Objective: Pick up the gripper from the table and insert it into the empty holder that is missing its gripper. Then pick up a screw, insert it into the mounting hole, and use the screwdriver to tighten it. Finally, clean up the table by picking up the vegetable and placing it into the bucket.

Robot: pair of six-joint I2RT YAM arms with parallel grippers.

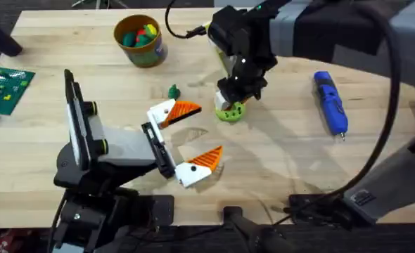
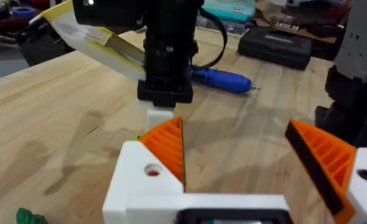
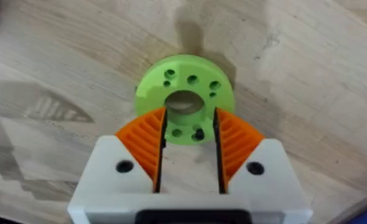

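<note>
I have my right end effector (image 3: pixel 186 146), fingers narrowly apart, over the lime-green holed plastic disc (image 3: pixel 185 98); closing off-centre could skid it across the counter (image 1: pixel 278 161).

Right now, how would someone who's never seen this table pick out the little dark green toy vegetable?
Start at the round yellow-orange bucket near the wooden table's far edge. Come toward the arms' bases: the tiny dark-green toy vegetable lies alone on bare wood. The lime-green disc with holes beside it is paler, larger and under the right gripper.
</note>
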